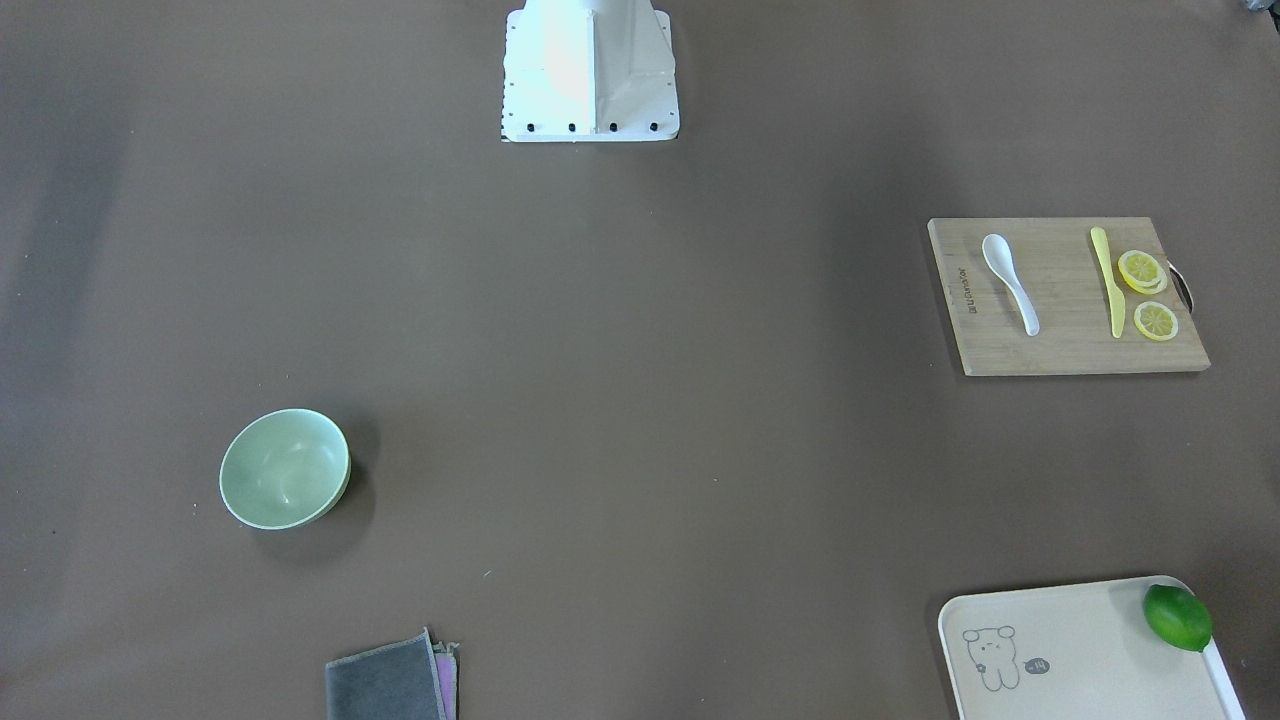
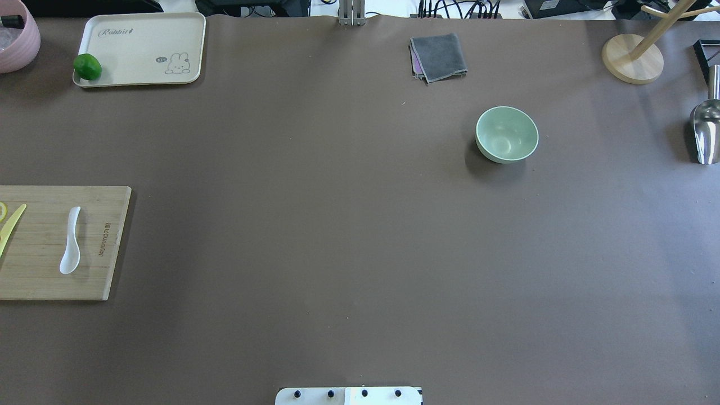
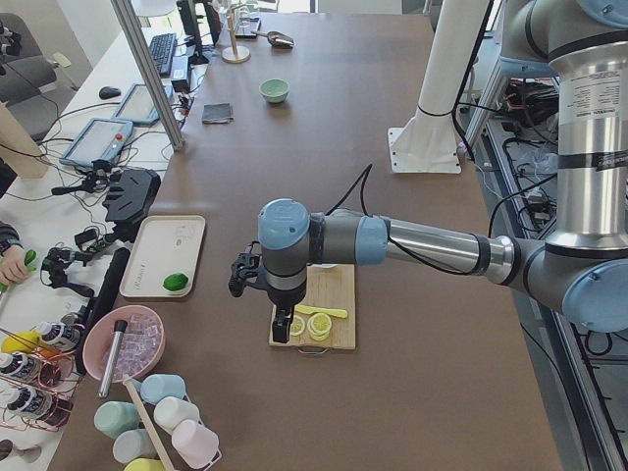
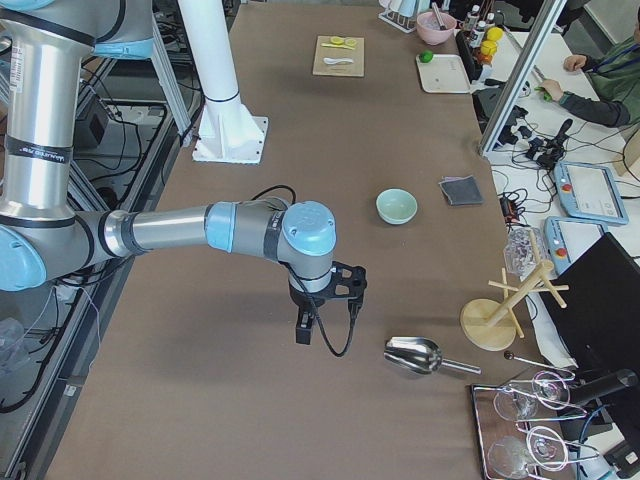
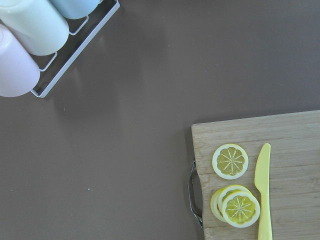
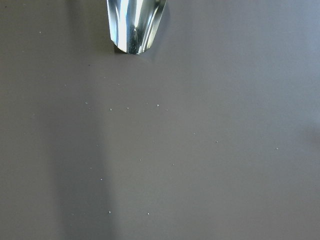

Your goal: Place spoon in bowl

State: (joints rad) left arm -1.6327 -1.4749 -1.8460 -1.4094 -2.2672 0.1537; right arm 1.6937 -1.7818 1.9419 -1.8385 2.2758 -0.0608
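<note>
The white spoon (image 1: 1010, 283) lies on a wooden cutting board (image 1: 1070, 345), scoop toward the robot; it also shows in the overhead view (image 2: 71, 241). The mint-green bowl (image 1: 285, 468) stands upright and empty on the table, far from the spoon, also in the overhead view (image 2: 507, 134). My left gripper (image 3: 282, 329) shows only in the exterior left view, hanging above the board's end by the lemon slices; I cannot tell whether it is open or shut. My right gripper (image 4: 303, 332) shows only in the exterior right view, above bare table near the bowl (image 4: 397, 206); I cannot tell whether it is open or shut.
A yellow knife (image 1: 1108, 282) and lemon slices (image 1: 1142, 270) share the board. A cream tray (image 1: 1080, 640) holds a lime (image 1: 1177, 617). A grey cloth (image 1: 385, 685) lies at the table's far edge. A metal scoop (image 2: 706, 132) and a wooden stand (image 2: 632, 58) are at the right end.
</note>
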